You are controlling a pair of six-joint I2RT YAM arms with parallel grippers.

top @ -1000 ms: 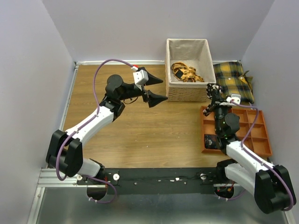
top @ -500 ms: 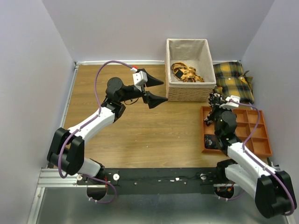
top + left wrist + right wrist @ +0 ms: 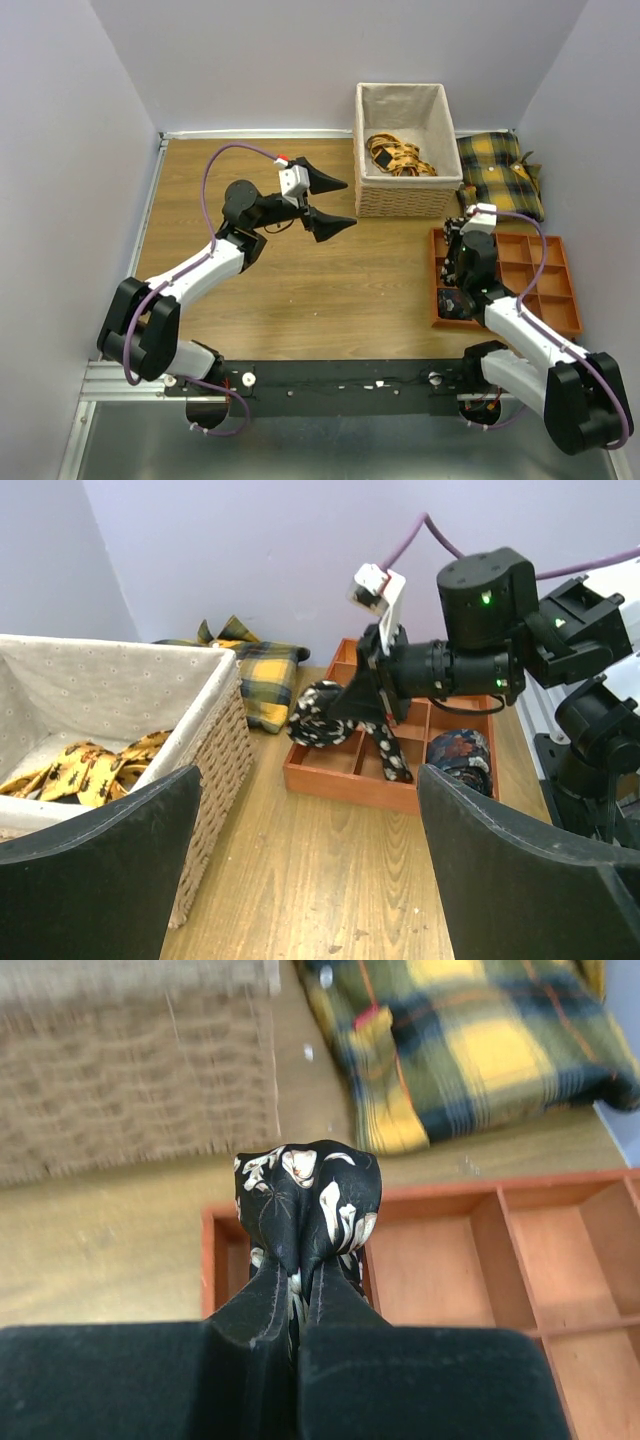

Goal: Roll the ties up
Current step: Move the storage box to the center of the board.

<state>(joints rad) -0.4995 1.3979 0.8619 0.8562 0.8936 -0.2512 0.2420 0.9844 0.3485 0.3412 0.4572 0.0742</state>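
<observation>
The right gripper (image 3: 300,1265) has its jaws pinched narrow on a coiled tie (image 3: 308,1198), whose bulk bulges just beyond the fingertips while its loose tail (image 3: 392,755) hangs beneath them. Under these jaws lies the orange tray (image 3: 425,1280), where a second rolled tie (image 3: 458,752) rests toward the arm's base. The left gripper (image 3: 350,204) has its jaws spread wide with nothing between them, and the wicker basket (image 3: 215,750) is just ahead.

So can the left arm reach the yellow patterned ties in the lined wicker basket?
Probably yes: left gripper hangs open beside the wicker basket, yellow ties lie uncovered inside; only its wall to clear.
</observation>
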